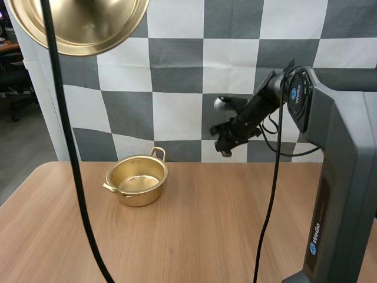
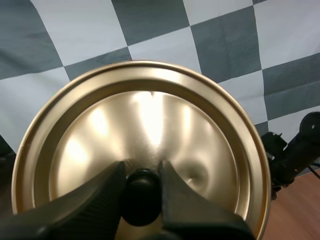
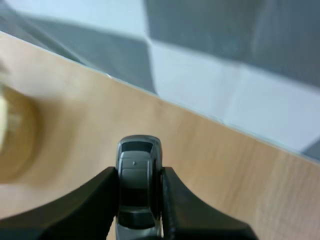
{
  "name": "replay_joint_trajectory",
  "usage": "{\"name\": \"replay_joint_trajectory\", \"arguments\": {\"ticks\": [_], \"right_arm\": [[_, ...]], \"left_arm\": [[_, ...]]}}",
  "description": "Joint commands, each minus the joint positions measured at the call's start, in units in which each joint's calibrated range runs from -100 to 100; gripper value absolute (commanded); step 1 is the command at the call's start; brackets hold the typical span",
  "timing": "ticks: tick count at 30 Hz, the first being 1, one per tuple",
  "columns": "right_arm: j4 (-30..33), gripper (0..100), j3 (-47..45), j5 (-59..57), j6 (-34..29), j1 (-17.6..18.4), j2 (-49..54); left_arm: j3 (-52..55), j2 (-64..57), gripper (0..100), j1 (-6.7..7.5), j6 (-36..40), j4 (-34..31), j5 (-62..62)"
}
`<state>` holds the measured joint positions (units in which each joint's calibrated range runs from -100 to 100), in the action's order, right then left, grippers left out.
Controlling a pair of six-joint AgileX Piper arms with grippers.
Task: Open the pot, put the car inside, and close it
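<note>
the pot [image 1: 136, 180] stands open on the table [image 1: 224, 230], in the left part and near the far edge. its golden inside shows, and it has a handle on the far side and one on the near side.

the lid [image 1: 76, 23] is up in the air, well above the pot and a little to the left of it. it is tilted, with one broad shiny face turned to the high camera. in the left wrist view the left gripper [image 2: 141, 171] is clenched on the black knob [image 2: 141, 202] of the lid [image 2: 150, 115]. one finger presses on each side of the knob, and the round golden lid spreads out beyond the fingers [image 2: 95, 200]. past the rim of the lid the right gripper [image 2: 292, 152] shows small and dark, above the wood of the table.

the car [image 3: 135, 152] is in the right gripper [image 3: 139, 175]. it is a small grey car, seen from above with the roof and a dark window up, and the two fingers [image 3: 85, 205] grasp it by its sides. under it is the table [image 3: 210, 165], not far from the far edge. the pot [image 3: 12, 140] shows as a golden blur, apart from the car. in the high view the right gripper [image 1: 227, 147] hangs in the air over the table, to the right of the pot and higher than its rim, well apart from both the pot and the lid.
</note>
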<state>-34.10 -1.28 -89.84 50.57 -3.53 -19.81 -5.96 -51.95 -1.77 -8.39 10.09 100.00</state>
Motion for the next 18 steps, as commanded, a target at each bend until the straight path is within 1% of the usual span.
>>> {"name": "replay_joint_trajectory", "arguments": {"ticks": [1,5,8,11,13,16,18], "right_arm": [[-2.53,0,5.19,-10.16,0.10,-0.02,4.28],[-3.37,0,11.14,-10.16,0.91,0.07,8.60],[-3.53,0,11.30,-10.16,1.10,0.36,11.45],[-3.53,0,11.30,-10.16,1.19,1.50,12.21],[-2.70,0,11.30,-10.16,1.19,2.87,12.21],[0.18,0,11.17,-10.16,1.19,5.75,11.69],[0.53,0,10.33,-10.16,1.19,7.46,11.72]], "left_arm": [[0.02,-3.30,0,0.00,0.08,-2.10,0.00],[0.02,-8.12,0,0.00,-0.14,-5.21,0.00],[0.02,-11.01,0,0.00,-1.24,-4.41,0.00],[0.02,-12.71,0,0.00,-1.34,-4.11,0.00],[0.02,-13.17,0,0.00,-1.34,-4.48,0.00],[0.02,-13.13,0,0.00,-1.34,-5.21,0.00],[0.02,-13.13,0,0.00,-1.34,-5.47,0.00]]}}
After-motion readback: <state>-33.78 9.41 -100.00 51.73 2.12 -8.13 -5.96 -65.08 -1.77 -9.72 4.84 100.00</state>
